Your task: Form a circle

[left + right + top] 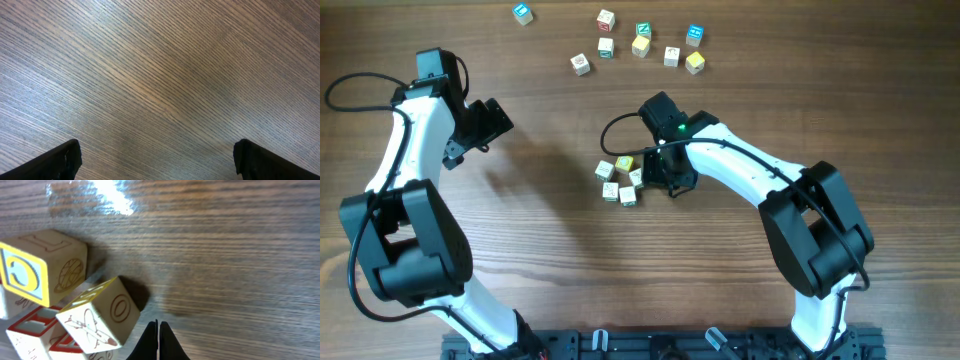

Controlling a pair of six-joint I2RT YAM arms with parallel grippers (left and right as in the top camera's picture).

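A small cluster of letter cubes [620, 178] lies mid-table, forming a rough ring. My right gripper [663, 180] sits just right of it, shut and holding nothing. In the right wrist view its closed fingertips [158, 330] rest on the wood beside a tilted cube with an O and an airplane [100, 317]; a yellow-faced cube [42, 265] and red-edged cubes [32, 332] lie to the left. My left gripper [480, 125] hovers at the far left, open over bare wood, with its dark fingers [62, 160] wide apart.
A loose scatter of several cubes [640, 45], some blue, green and yellow, lies at the table's far side, with one blue cube [523, 12] apart at the left. The black arm mount [660, 345] runs along the near edge.
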